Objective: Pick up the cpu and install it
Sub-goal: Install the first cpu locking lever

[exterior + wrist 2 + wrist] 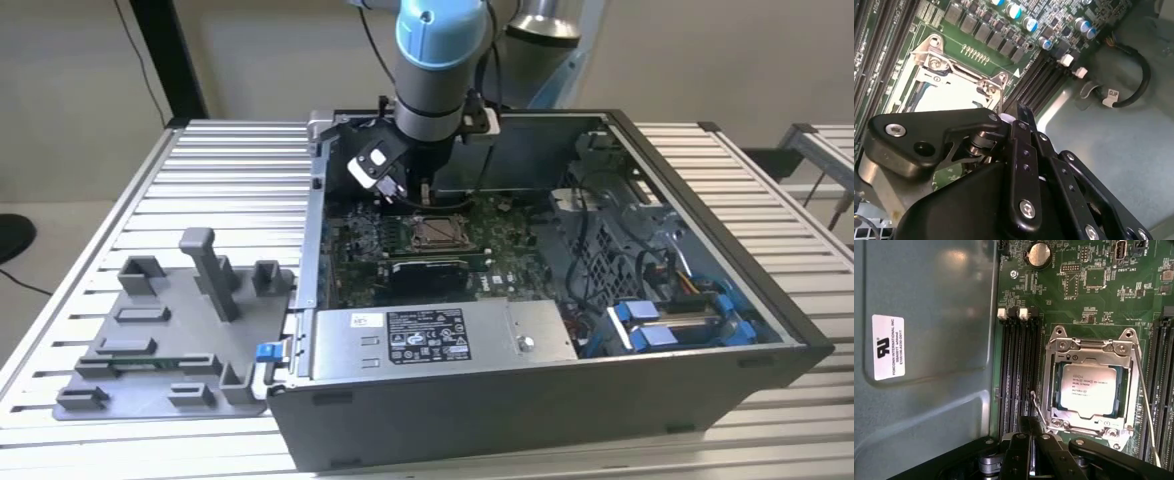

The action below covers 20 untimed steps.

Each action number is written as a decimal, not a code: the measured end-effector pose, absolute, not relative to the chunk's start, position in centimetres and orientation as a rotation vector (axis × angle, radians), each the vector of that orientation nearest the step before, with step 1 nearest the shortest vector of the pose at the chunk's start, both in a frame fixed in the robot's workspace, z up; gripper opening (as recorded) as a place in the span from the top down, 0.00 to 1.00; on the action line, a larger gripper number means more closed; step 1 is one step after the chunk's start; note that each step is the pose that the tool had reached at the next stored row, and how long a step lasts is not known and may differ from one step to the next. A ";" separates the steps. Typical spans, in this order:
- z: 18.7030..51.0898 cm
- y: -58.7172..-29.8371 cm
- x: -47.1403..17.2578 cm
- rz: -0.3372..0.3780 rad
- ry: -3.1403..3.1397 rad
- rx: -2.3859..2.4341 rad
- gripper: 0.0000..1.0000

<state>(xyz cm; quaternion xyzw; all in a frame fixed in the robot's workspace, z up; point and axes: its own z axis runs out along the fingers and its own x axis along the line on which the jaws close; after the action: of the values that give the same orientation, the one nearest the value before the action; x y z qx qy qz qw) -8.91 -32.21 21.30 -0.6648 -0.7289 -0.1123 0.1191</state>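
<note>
First wrist view gives the best look at where things stand: the cpu [1088,389] is already sitting in its socket [1089,385] on the green motherboard [1094,285], silver top up, with the metal frame around it. So the pick-up and the placing look done to me. What I can't judge is whether the retaining lever is latched; a thin wire lever [1144,390] runs along one side of the socket and another short bit of wire pokes up near the gripper [1030,447], so the locking may still be left.

The gripper sits just beside the socket edge, over the memory slots [1016,370]. Its black fingers look closed together with nothing between them as far as I can see, so it isn't carrying anything.

In the exterior view the arm [434,60] reaches down into the open computer case [534,400], with the gripper [420,195] hovering just behind the socket [437,234]. The power supply box [427,335] sits at the near edge of the case, and a mess of cables and blue drive brackets [667,320] fills the exterior view's right side. Outside the case, on the exterior view's left, a grey plastic tray [160,350] rests on the slatted table [187,180].

Clearance is tight: case wall [929,340] on one side, slots and capacitors all around. A looped black cable [1134,85] lies on the case floor nearby in the second wrist view, well clear of the socket.
</note>
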 end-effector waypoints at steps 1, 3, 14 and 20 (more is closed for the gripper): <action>21.3 -32.2 -8.7 -0.328 -2.131 -1.944 1.00; 21.2 -32.2 -8.2 -0.329 -2.131 -1.943 1.00; 20.7 -32.2 -7.1 -0.347 -2.120 -1.933 1.00; 21.6 -32.2 -7.7 -0.359 -2.113 -1.926 1.00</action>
<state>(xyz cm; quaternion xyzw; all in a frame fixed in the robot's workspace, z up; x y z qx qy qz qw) -7.74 -32.21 21.62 -0.6629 -0.7270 -0.1236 0.1296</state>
